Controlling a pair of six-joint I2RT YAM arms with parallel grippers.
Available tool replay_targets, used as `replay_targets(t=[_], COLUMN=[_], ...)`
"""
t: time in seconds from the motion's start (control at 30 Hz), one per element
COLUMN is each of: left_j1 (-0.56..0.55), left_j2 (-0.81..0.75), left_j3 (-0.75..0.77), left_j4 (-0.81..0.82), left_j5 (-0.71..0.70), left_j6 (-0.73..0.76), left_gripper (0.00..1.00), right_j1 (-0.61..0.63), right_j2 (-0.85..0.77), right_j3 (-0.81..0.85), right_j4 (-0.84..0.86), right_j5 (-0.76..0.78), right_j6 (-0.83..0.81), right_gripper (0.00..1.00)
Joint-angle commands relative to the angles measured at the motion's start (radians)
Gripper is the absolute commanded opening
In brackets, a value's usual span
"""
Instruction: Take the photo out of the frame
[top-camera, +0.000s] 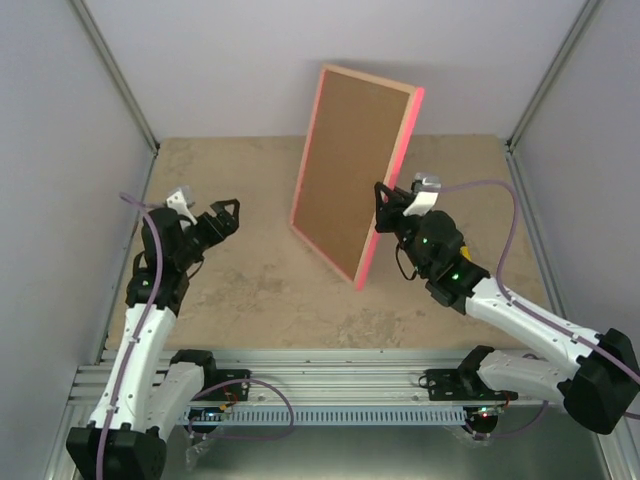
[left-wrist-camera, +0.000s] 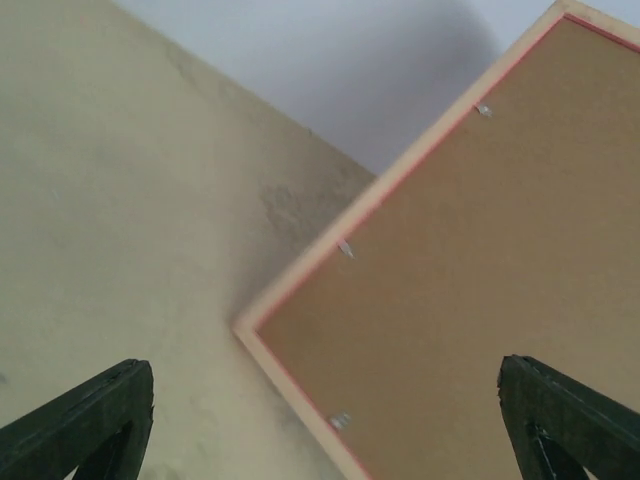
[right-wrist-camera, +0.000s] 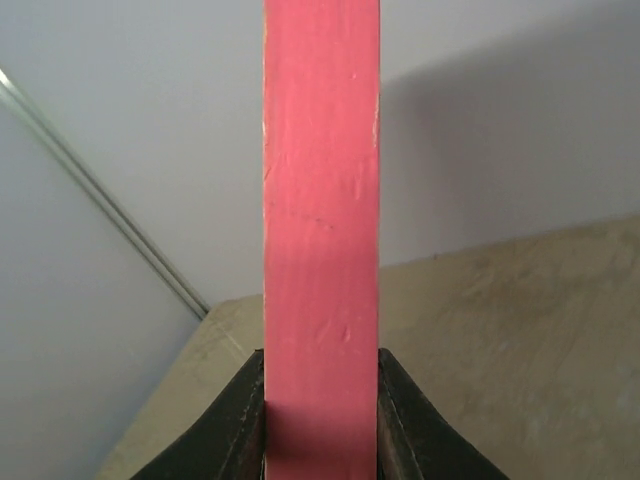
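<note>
The sandy beige surface (top-camera: 250, 300) fills the floor of the cell, with pale walls (top-camera: 60, 120) on three sides.

Above its middle stands the frame (top-camera: 355, 170), the largest thing here. It is held on edge and tilted, with its brown board back (left-wrist-camera: 480, 280) turned towards the arms and the overhead camera. A thin bright pink rim runs around the board. From these views I cannot tell whether its lowest corner touches the surface or only hangs close above it. The photo is not to be seen, because only the back side and the edge of the frame show.

The right hand (top-camera: 385, 205) is clenched on the right long edge of the frame, about halfway along it. In the right wrist view, the pink edge (right-wrist-camera: 320, 200) rises straight up between the two dark fingers (right-wrist-camera: 235, 430), and both press against its sides.

The left hand (top-camera: 225, 215) is released, with its jaws spread wide. It hovers over the surface to the left of the frame and is apart from it. Its dark fingers (left-wrist-camera: 80, 425) point towards the nearest corner of the frame.

Two small metal tabs (left-wrist-camera: 345, 248) sit along one inner edge of the board, and a third on the adjoining edge.
</note>
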Motion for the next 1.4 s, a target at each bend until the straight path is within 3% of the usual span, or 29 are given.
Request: replay_targets(t=[0.0,0.2,0.4,0.73,1.0,1.2,1.37], left_j1=[0.003,-0.010,-0.119,-0.186,-0.211,-0.240,-0.244], left_j2=[-0.002,-0.005,0.028,0.055,0.097,0.157,0.145], left_j3=[-0.101,-0.257,-0.368,-0.531,-0.602,-0.616,-0.670], left_j4=[0.075,0.190,0.300,0.495,0.610,0.717,0.812], left_j5=[0.178,0.254,0.184,0.088,0.083,0.088,0.074], left_j6=[-0.160,-0.275,-0.378,-0.590,-0.676,-0.727,-0.813], left_gripper=[0.95,0.94,0.94,0.93,0.93,0.86,0.72], right_j1=[0.001,0.001,0.001,0.001,0.001,0.001,0.001], right_j2=[0.021,0.076,0.146,0.213,0.261,0.294,0.292], right_j3=[-0.096,-0.167,-0.222,-0.288,-0.309,-0.316,-0.318], right_j4=[0.132,0.157,0.149,0.138,0.145,0.151,0.129], right_j5=[0.078,0.098,0.098,0.065,0.010,-0.043,-0.068], right_j6=[0.306,0.524,0.735,0.929,1.001,1.047,1.066], right_gripper=[0.00,0.00,0.01,0.01,0.01,0.01,0.01])
